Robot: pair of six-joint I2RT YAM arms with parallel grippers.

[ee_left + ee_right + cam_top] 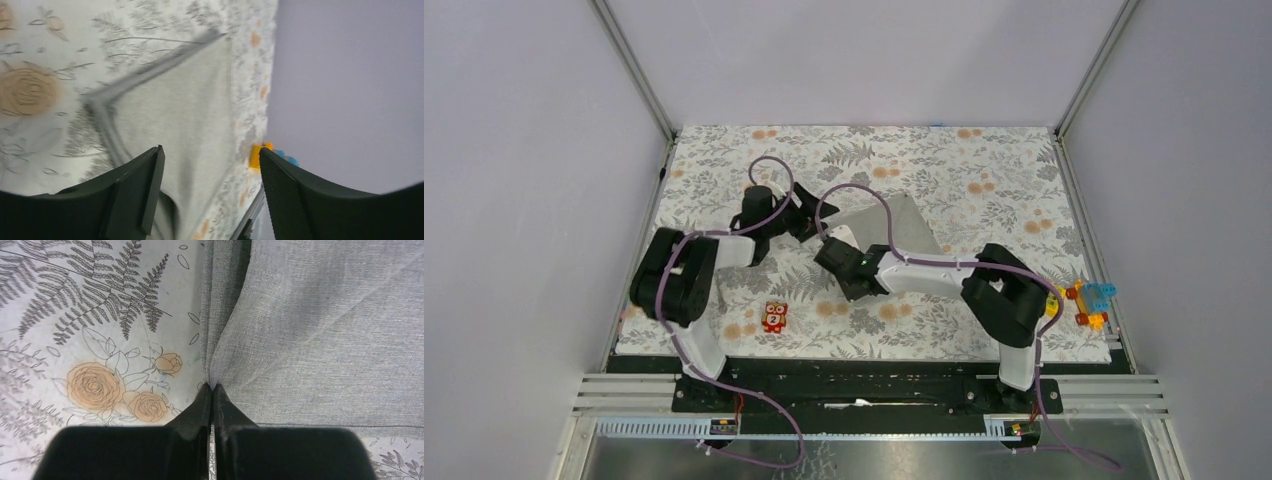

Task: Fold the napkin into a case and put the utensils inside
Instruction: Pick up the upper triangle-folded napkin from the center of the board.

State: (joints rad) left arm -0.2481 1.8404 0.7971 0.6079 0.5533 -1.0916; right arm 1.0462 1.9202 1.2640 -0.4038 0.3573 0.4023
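Where the overhead camera looks down, a table is seen spread with a floral-printed cover (984, 170), boxed in by plain pale lilac walls (854, 60) and thin metal posts (634, 70). A large plain light-grey cloth napkin (902, 225) lies near the middle of the table, a little toward the far edge, partly folded into a slanted shape. The left gripper (809, 218) and the right gripper (832, 245) are both set at the napkin's left side. A small red toy figure (774, 317) stands close to the near edge, well apart from the cloth. A cluster of orange, yellow and blue toy blocks (1089, 300) sits at the right edge.

From the left wrist, what the overhead view hides is shown: the claw is spread wide over the cloth, and a doubled hem of the napkin runs beneath and beyond the gap. The blocks are glimpsed beside the wall.

From the right wrist, the fingers (200, 407) are seen pressed together, pinching the napkin's edge, which puckers into the tips. The weave and the printed roses of the cover are made out clearly.
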